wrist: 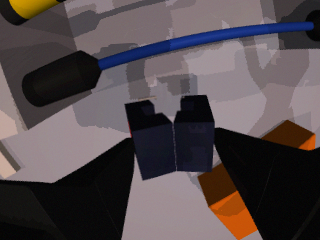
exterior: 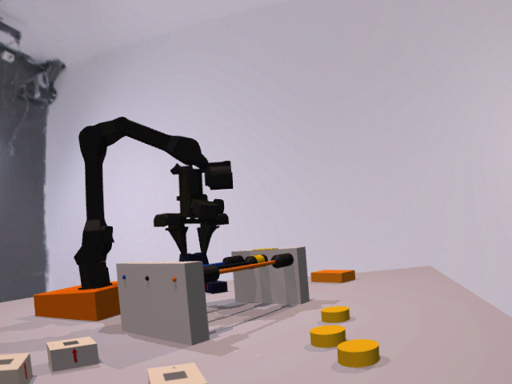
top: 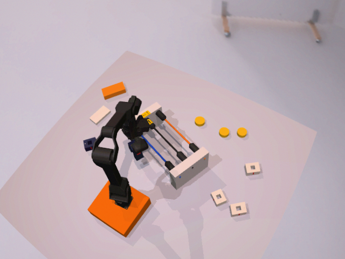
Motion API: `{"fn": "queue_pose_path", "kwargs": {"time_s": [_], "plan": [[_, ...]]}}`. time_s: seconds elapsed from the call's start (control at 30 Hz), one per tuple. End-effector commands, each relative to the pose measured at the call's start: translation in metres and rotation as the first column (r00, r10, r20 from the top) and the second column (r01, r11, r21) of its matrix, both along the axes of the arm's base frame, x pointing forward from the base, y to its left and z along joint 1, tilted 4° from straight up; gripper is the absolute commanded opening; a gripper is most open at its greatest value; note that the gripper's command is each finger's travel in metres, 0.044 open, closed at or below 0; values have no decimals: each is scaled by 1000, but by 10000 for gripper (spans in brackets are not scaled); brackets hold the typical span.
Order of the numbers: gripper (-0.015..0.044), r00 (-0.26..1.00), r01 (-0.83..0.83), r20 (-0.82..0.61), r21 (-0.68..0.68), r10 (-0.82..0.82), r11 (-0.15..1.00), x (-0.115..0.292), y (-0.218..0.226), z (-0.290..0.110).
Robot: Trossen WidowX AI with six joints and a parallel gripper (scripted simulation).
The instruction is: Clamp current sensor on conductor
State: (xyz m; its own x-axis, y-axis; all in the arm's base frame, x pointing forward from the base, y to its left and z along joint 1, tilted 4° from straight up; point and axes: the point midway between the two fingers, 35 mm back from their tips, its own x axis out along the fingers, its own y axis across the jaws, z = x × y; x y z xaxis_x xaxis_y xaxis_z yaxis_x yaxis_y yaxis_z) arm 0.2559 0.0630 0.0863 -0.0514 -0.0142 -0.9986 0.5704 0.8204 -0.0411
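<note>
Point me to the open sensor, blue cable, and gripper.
sensor (wrist: 194, 145): wrist view, right half's face
blue cable (wrist: 215, 36): wrist view, mid-length
gripper (wrist: 174, 139): wrist view, between fingertips

Three yellow discs (top: 199, 121) (exterior: 358, 353), well apart.
</note>
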Motion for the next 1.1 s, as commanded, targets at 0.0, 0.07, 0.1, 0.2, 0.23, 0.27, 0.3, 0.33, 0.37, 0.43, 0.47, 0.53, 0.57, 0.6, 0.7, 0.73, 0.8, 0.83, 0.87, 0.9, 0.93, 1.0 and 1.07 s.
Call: {"fn": "queue_pose_path", "kwargs": {"time_s": [0.0, 0.07, 0.1, 0.2, 0.23, 0.27, 0.3, 0.33, 0.37, 0.43, 0.47, 0.53, 0.57, 0.6, 0.7, 0.73, 0.8, 0.83, 0.87, 0.9, 0.93, 1.0, 1.07], "plan": [[0, 1000, 3, 13, 3, -3, 1000, 1, 0, 26], [0, 1000, 3, 12, 3, -3, 1000, 0, 0, 36], [0, 1000, 3, 12, 2, -3, 1000, 0, 0, 41], [0, 1000, 4, 11, 2, -4, 1000, -3, -1, 57], [0, 1000, 4, 11, 2, -4, 1000, -4, -1, 62], [0, 1000, 4, 11, 1, -4, 1000, -4, -1, 66], [0, 1000, 4, 10, 1, -4, 1000, -5, -1, 69], [0, 1000, 4, 10, 1, -4, 1000, -5, -1, 70], [0, 1000, 4, 10, 1, -4, 1000, -5, -1, 70], [0, 1000, -1, 10, 2, 1, 1000, -5, -1, 70], [0, 1000, -11, 10, 2, 11, 1000, -4, -2, 70], [0, 999, -46, 10, 3, 46, 999, -1, -2, 70], [0, 997, -71, 10, 4, 71, 997, 0, -3, 70], [0, 995, -100, 10, 5, 100, 995, 3, -3, 70], [0, 981, -191, 10, 9, 191, 981, 9, -5, 71], [0, 975, -221, 10, 10, 221, 975, 11, -6, 71], [0, 960, -281, 11, 12, 281, 960, 16, -8, 71], [0, 951, -310, 11, 13, 310, 951, 18, -8, 71], [0, 941, -340, 11, 15, 339, 940, 20, -9, 71], [0, 930, -368, 11, 16, 368, 930, 23, -10, 71], [0, 918, -397, 11, 17, 397, 918, 25, -11, 71], [0, 892, -452, 12, 19, 452, 892, 29, -13, 71], [0, 862, -506, 13, 21, 506, 862, 34, -14, 71]]}}
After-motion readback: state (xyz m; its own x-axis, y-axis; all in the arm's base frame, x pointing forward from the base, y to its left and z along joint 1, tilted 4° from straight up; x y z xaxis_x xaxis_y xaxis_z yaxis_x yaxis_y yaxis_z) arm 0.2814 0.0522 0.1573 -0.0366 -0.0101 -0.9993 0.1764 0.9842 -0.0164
